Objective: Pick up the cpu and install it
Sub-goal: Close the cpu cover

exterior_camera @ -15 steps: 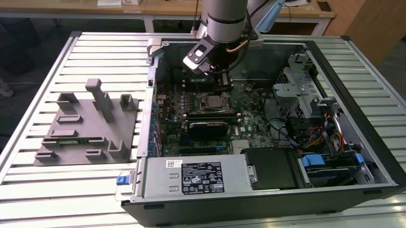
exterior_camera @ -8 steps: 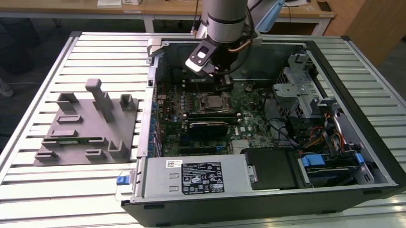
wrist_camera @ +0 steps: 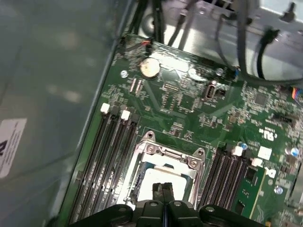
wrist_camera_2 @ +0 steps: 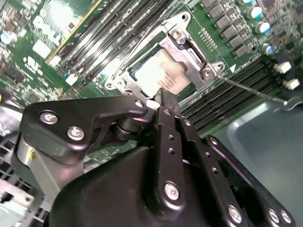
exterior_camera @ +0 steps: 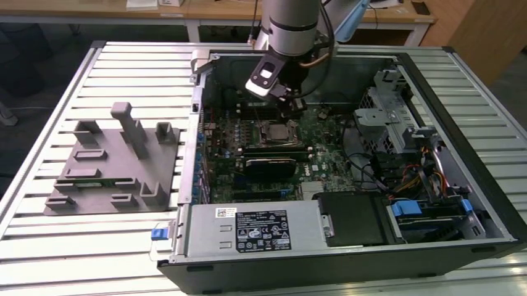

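The cpu [wrist_camera_2: 158, 71] shows its silvery-white top inside the motherboard socket, ringed by the metal socket frame [wrist_camera_2: 189, 45]. It is also visible in the first wrist view as the cpu [wrist_camera: 152, 176] within the frame [wrist_camera: 165, 151], and in the exterior view as a small pale square, the cpu [exterior_camera: 278, 131]. My gripper [wrist_camera: 163, 190] hovers just over the chip's edge with its two black fingers pressed together and nothing between them. From outside, the gripper [exterior_camera: 290, 106] hangs inside the open computer case, a little behind the socket.
A thin socket lever wire [wrist_camera_2: 251, 90] runs out over the memory slots [wrist_camera: 111, 151]. The case wall [exterior_camera: 197, 92], drive cage [exterior_camera: 395, 111], cables [exterior_camera: 411, 182] and power supply [exterior_camera: 247, 228] surround the board. A grey tray [exterior_camera: 111, 163] lies at the exterior view's left.
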{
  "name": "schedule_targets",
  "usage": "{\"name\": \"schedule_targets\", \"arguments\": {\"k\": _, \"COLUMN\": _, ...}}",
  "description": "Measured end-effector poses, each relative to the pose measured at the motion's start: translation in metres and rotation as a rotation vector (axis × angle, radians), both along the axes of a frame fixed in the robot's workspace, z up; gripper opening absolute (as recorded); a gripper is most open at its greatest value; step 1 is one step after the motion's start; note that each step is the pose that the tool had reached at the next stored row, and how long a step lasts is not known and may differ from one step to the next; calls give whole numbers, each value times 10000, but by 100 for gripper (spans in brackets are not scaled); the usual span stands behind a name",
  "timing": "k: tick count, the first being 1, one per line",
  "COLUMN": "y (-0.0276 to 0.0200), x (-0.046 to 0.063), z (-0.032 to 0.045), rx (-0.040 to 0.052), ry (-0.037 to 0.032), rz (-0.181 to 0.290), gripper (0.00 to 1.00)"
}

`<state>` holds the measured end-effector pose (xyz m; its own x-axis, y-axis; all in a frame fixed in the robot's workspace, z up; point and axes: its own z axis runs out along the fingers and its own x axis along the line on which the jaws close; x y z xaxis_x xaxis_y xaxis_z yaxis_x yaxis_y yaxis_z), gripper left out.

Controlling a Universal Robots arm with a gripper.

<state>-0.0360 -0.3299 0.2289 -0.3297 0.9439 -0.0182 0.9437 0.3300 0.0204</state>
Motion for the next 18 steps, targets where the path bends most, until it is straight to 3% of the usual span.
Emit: {"name": "schedule_targets", "arguments": {"k": 18, "y": 0, "x": 0, "z": 0, "rx": -19, "ry": 1, "rz": 3049, "gripper": 11}}
